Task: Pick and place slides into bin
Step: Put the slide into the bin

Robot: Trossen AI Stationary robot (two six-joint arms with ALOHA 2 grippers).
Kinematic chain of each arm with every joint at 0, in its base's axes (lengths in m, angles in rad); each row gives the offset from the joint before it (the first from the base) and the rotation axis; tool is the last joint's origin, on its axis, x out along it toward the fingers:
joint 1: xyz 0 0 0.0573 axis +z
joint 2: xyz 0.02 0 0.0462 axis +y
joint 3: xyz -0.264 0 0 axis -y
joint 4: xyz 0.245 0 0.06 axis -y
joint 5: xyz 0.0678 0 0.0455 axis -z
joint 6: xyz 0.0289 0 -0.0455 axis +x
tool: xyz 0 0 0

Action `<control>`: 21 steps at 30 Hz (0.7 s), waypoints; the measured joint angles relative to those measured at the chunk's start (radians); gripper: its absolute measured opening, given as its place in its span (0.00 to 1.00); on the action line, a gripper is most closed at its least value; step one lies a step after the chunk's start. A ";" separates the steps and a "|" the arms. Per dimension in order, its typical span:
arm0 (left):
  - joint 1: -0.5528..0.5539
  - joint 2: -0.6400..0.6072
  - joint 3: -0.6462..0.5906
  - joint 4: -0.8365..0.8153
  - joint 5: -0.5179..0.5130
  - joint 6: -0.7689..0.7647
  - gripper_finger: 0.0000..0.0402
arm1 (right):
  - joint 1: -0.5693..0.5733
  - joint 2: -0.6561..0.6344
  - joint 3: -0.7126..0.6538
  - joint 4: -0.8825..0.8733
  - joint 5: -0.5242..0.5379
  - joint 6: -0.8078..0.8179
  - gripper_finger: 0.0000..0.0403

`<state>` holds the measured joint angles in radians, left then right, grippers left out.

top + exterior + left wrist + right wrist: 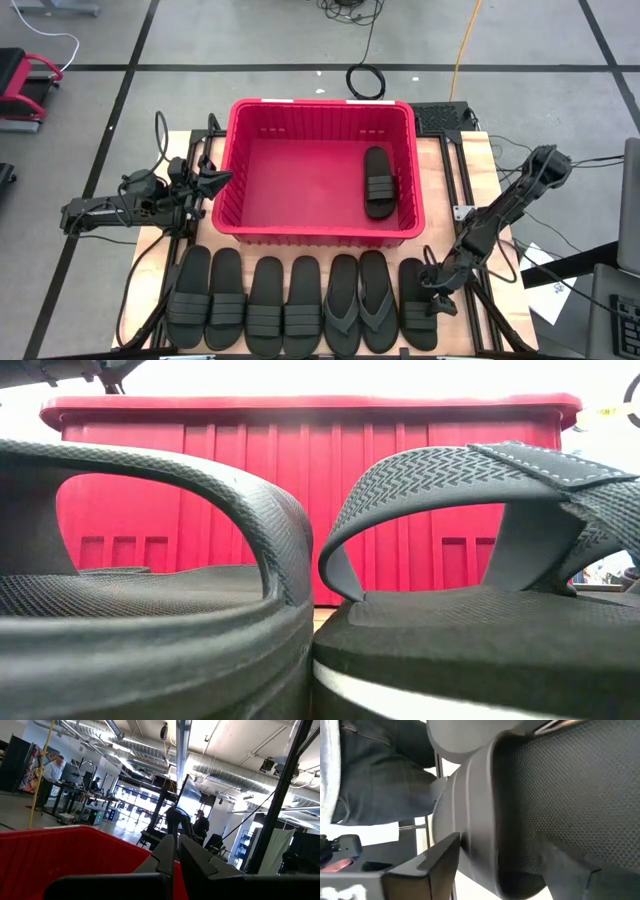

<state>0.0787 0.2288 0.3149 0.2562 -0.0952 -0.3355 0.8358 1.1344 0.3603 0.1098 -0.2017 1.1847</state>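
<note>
At mid-left of the high view the left gripper [222, 181] hangs pressed together beside the bin [238, 205]. One slide [379, 183] lies in its right half. Five slides [288, 305] and two flip-flops line the bottom; the right gripper [436, 290] straddles the rightmost slide [418, 300], fingers spread.

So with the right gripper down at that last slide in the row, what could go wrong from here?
The right gripper is open around the edge of the rightmost slide; a shallow bite on the rim could slip during the lift. That slide lies close beside the flip-flop, so it may drag it along. Carried low, it could clip the bin rim.
</note>
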 joint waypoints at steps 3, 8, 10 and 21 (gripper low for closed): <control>0.000 0.000 0.000 0.000 0.000 0.000 0.06 | 0.000 0.007 0.000 0.007 -0.019 0.019 0.51; 0.000 0.000 0.000 0.000 0.000 0.000 0.06 | 0.000 0.007 0.000 0.050 -0.102 0.031 0.24; 0.000 0.000 0.000 0.000 0.000 0.000 0.06 | 0.000 0.005 0.000 0.078 -0.130 0.035 0.12; 0.000 0.000 0.000 -0.001 0.000 -0.001 0.06 | 0.000 -0.028 0.144 0.129 -0.171 0.005 0.01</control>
<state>0.0785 0.2291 0.3149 0.2550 -0.0956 -0.3365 0.8360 1.1066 0.5045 0.2386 -0.3729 1.1894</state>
